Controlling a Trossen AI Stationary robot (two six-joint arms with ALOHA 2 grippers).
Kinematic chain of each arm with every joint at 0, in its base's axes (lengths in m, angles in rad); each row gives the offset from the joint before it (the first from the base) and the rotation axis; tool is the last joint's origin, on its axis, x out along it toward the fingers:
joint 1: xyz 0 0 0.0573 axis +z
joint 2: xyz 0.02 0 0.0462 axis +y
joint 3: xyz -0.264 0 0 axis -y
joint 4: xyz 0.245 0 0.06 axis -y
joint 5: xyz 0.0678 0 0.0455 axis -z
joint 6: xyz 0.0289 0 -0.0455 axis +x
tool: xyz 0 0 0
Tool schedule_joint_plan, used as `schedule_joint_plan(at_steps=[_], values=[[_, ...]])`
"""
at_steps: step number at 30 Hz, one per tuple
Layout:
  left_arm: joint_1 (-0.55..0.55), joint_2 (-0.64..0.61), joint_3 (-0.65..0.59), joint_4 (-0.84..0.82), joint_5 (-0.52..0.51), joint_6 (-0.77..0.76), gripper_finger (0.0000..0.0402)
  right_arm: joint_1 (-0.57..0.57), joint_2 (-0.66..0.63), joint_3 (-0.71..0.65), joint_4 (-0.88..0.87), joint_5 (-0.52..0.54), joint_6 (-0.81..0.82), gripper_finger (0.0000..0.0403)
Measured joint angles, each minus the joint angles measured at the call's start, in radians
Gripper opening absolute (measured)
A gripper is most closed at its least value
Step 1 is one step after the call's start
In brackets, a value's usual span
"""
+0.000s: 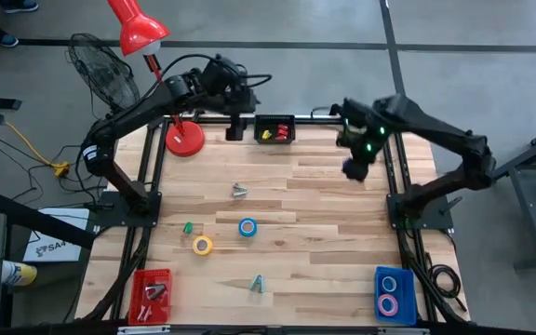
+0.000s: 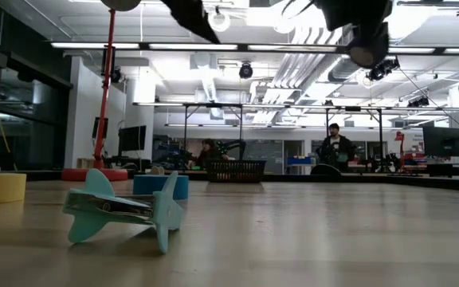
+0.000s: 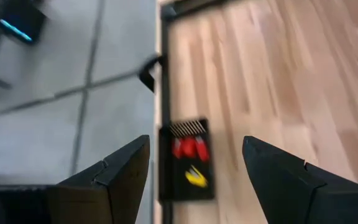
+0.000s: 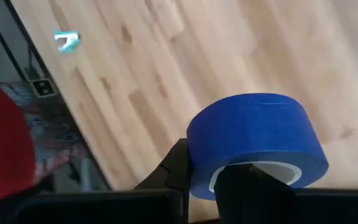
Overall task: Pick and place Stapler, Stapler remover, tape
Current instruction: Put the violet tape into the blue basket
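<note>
Left gripper (image 1: 234, 124) at table's 12 o'clock edge, beside black basket (image 1: 274, 129), jaws wide apart, empty. Right gripper (image 1: 355, 167) raised near 2 o'clock, fingers clamped on blue tape roll (image 4: 257, 140). Blue bin (image 1: 395, 295), probably its target, lies toward 5 o'clock; right arm nearer.
</note>
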Motion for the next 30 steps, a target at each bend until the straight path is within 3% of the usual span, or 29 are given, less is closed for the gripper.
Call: schedule_joint_plan(at_steps=[6,14,25,30], values=[[-0.001,0.0,0.0,-0.093,0.0,0.018,0.0252,0.236,-0.115,-0.213,0.022,0.063,0.458,0.0033],[-0.008,0.0,0.0,-0.077,0.034,0.018,0.0252,0.573,-0.269,-0.477,0.301,0.049,1.07,0.0033],[-0.015,0.0,0.0,-0.074,0.042,-0.012,0.0252,1.003,-0.306,-0.592,0.52,0.054,1.782,0.0033],[-0.015,0.0,0.0,-0.076,0.05,-0.016,0.0252,1.181,-0.289,-0.621,0.647,0.138,2.073,0.0033]])
